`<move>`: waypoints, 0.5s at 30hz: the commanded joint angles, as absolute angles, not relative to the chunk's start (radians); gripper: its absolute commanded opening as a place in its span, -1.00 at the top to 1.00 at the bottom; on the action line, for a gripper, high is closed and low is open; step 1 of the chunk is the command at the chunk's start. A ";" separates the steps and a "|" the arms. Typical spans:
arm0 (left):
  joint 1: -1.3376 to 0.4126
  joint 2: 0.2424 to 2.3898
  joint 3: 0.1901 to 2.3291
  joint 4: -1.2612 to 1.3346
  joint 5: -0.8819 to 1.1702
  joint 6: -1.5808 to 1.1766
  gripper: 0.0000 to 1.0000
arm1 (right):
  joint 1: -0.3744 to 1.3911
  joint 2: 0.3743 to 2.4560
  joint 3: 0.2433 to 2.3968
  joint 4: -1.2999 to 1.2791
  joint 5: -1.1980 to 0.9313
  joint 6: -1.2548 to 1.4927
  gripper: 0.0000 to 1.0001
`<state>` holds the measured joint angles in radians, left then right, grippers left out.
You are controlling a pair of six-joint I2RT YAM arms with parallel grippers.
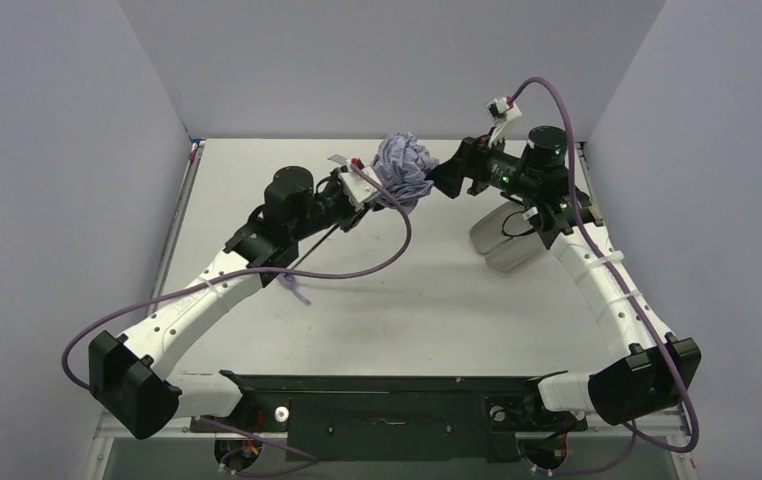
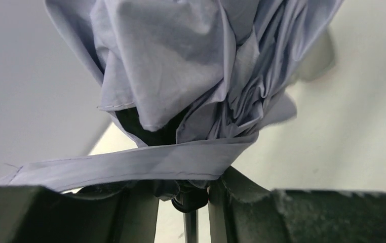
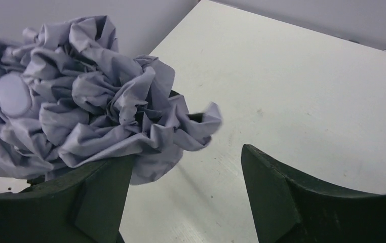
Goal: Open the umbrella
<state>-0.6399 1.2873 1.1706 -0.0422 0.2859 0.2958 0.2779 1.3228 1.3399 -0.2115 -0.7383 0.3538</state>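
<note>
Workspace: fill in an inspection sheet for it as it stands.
Surface: white table, a few faint specks.
Job's things: umbrella unopened, held above the table between the arms; canopy bunched; black shaft slants back along the left arm.
Clutter: pale sleeve on the table under the right arm.
Grippers: left gripper shut on the umbrella just below the canopy; right gripper open beside the canopy.
Cables: purple cables loop loose off both arms.
Surroundings: plain grey walls on three sides.

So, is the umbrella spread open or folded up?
Folded: the umbrella has its canopy bunched in crumpled pleats in every view, with no fabric stretched out.
</note>
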 commanded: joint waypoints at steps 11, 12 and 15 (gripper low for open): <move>-0.668 1.116 0.911 0.151 0.266 1.404 1.00 | 0.318 1.376 1.576 -0.484 -0.700 0.246 -0.56; -0.669 1.116 0.892 0.163 0.274 1.468 1.00 | 0.366 1.384 1.593 -0.529 -0.695 0.176 -0.57; -0.675 1.123 0.861 0.234 0.285 1.558 1.00 | 0.452 1.414 1.612 -0.681 -0.662 0.073 -0.58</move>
